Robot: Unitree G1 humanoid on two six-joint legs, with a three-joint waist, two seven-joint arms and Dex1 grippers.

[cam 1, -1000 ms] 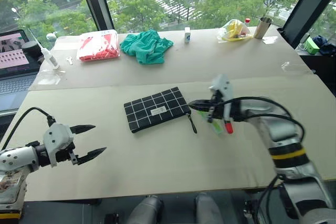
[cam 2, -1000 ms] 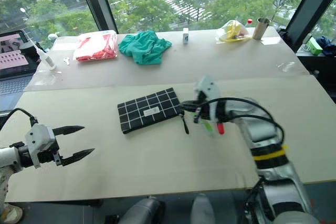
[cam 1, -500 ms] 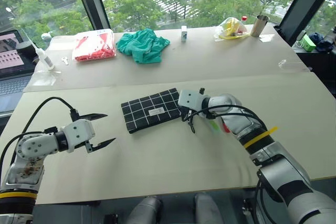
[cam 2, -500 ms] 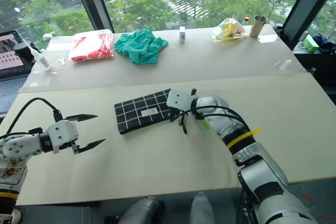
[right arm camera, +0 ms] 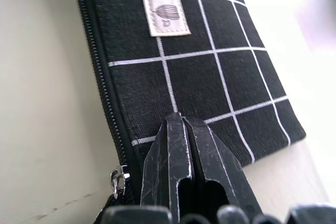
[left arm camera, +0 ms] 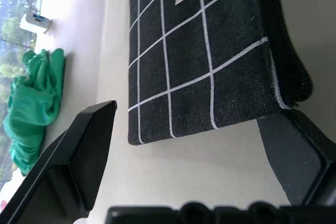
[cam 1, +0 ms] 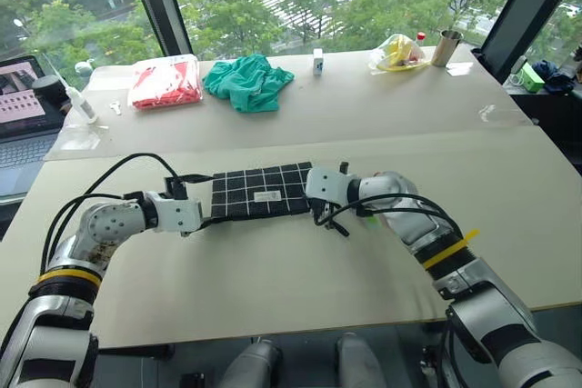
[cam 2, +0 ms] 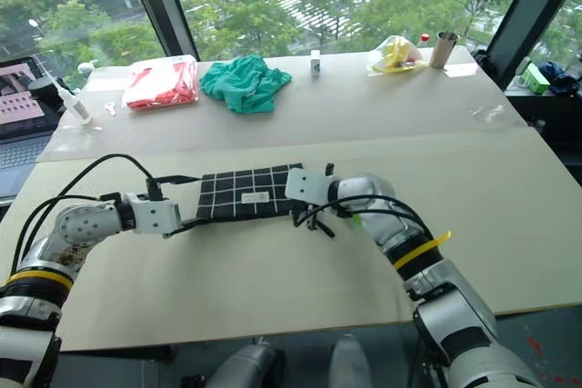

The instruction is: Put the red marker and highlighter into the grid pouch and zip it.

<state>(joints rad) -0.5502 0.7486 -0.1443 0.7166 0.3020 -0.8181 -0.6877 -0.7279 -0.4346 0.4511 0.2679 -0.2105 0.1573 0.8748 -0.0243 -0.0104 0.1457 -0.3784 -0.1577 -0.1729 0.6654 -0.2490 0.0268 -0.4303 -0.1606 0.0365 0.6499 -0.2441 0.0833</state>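
beige tabletop (cam 1: pixel 300 270) carries everything, and the grid pouch (cam 1: pixel 259 193) is the landmark: it lies flat near the middle, label up, zipper edge toward the robot.

beyond the pouch, near the windows, lie a green cloth (cam 1: pixel 250 81) and a red-and-white packet (cam 1: pixel 168 81).

the left tool (cam 1: pixel 202 199) is at the pouch's left end, its two black fingers (left arm camera: pixel 84 156) spread wide, one on each side of that end's corners. it holds nothing; i cannot tell whether the fingers touch the fabric.

the right tool (cam 1: pixel 320 209) is at the pouch's right end, jaws pressed fully together. in the right wrist view its tips rest over the grid fabric beside the zipper's metal ring (right arm camera: pixel 116 178). the black pull strap (cam 1: pixel 335 223) trails on the tabletop just off that end. whether anything is pinched between the closed fingers is not clear.

the highlighter (cam 1: pixel 368 213) shows as a sliver of light green right of the pouch, tucked behind the right forearm. the red marker is hidden from me; i cannot place it.

judging by this, the step in hand is bracing the pouch to work its zipper. the next move seems to call for the left tool to close on its end and steady the pouch while the right one takes the strap or ring and draws it along. how far the zipper is open is hard to make out.
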